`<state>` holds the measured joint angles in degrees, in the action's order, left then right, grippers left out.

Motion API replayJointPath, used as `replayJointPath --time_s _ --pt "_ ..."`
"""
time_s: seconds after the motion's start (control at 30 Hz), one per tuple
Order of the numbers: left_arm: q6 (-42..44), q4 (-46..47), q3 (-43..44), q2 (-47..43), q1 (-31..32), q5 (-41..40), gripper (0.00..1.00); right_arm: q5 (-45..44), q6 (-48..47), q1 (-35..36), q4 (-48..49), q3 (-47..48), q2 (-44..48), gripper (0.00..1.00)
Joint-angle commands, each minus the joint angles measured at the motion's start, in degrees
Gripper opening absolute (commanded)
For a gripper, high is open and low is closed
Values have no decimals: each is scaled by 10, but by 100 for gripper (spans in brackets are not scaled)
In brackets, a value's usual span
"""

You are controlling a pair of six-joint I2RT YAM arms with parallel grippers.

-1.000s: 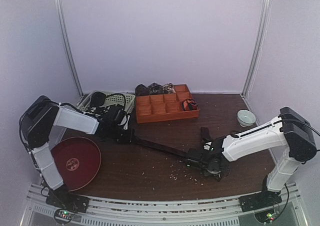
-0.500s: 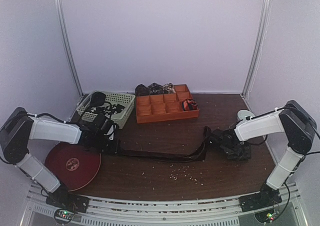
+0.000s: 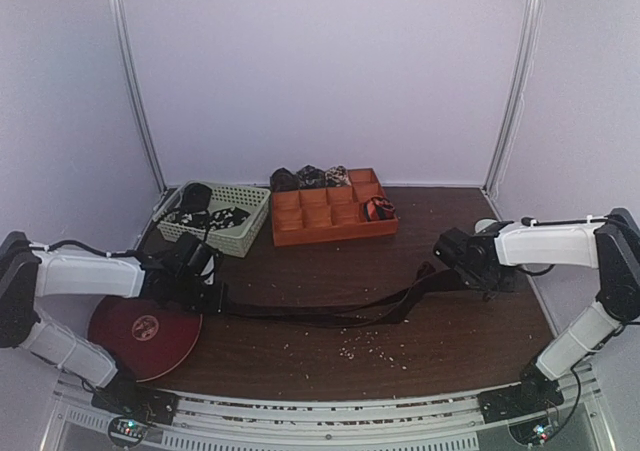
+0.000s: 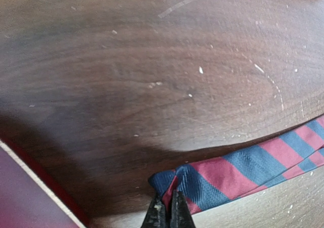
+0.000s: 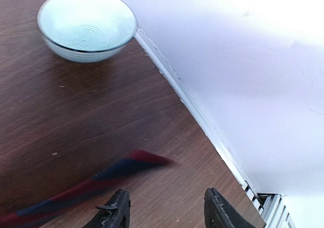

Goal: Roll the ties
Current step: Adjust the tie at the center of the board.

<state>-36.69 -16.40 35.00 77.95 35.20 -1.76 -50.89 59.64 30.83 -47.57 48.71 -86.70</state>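
Observation:
A long tie (image 3: 330, 314), red and dark blue striped, lies stretched across the table. My left gripper (image 3: 205, 293) is shut on its left end, and the left wrist view shows the fingertips (image 4: 169, 214) pinching the folded end of the tie (image 4: 238, 175). My right gripper (image 3: 478, 271) is open and empty above the table at the right. The tie's other tip (image 5: 136, 163) lies blurred just ahead of the right gripper (image 5: 167, 213), touching neither finger. A red-and-black coil (image 3: 378, 208) sits in the orange tray (image 3: 330, 239). Dark coils (image 3: 310, 177) lie in the back row of the tray.
A pale green lattice basket (image 3: 250, 233) holding dark ties stands at the back left. A red round plate (image 3: 140, 331) lies at the near left. A pale bowl (image 5: 86, 23) stands near the right wall, partly hidden in the top view (image 3: 492, 233). Crumbs dot the table.
My left gripper has drawn the tie's end left and nearer. My right gripper has moved right and back, away from the tie. The tie now lies less straight.

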Motion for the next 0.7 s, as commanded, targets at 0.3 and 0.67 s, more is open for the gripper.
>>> replayJointPath --time_s 0.3,0.67 --pt "-22 -2 -31 -73 2 -2 0 164 -71 -54 136 -26 97 52" --pt "-20 12 -45 -81 2 15 0 332 223 5 311 -51 137 48"
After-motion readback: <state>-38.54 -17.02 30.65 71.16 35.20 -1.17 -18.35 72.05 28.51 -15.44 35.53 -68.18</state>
